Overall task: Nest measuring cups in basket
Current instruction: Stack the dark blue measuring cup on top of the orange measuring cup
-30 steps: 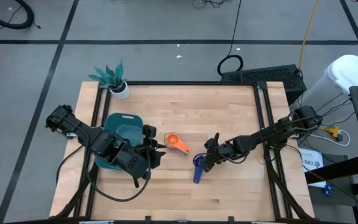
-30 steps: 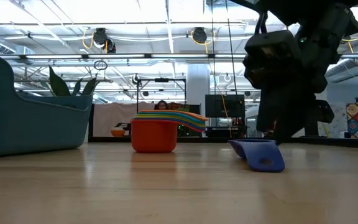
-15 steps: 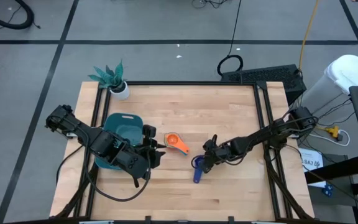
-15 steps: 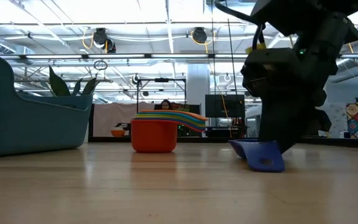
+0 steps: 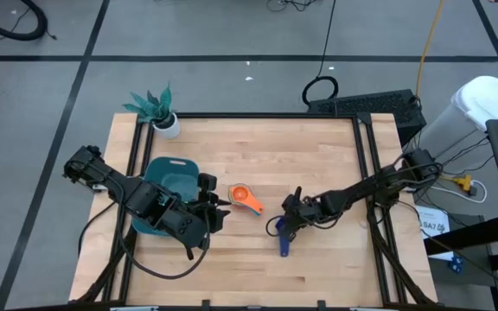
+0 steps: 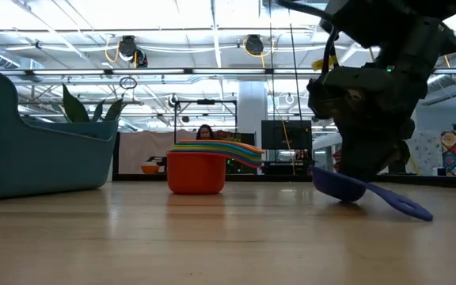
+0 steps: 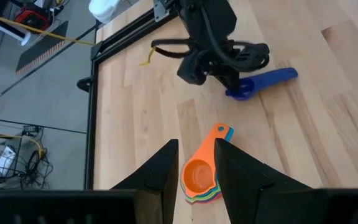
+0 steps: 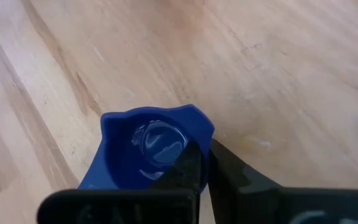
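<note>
Fingers of the right gripper (image 8: pixel 201 163) are pinched tight on the rim of the dark blue plastic measuring cup (image 5: pixel 282 235), whose bowl sits tipped on the light wooden desk (image 5: pixel 318 155) with its flat handle trailing toward the desk's near edge. The hold looks shallow, right at the lip, so my worry is that the cup swivels or slips free once lifted, since the handle's weight hangs to one side.

Farther left, apart from the blue cup, stands the nested stack of coloured plastic cups (image 5: pixel 245 198), an orange one uppermost, still on the desk and not in the basket. The left gripper (image 7: pixel 194 168) hovers just beside that stack with a narrow gap between its fingers, holding nothing. It stands between the stack and the dark teal rounded plastic basket (image 5: pixel 169 171), partly covering the basket's near side.

Beyond, at the far left corner, sits a small white pot with a teal plant (image 5: pixel 158 111).
</note>
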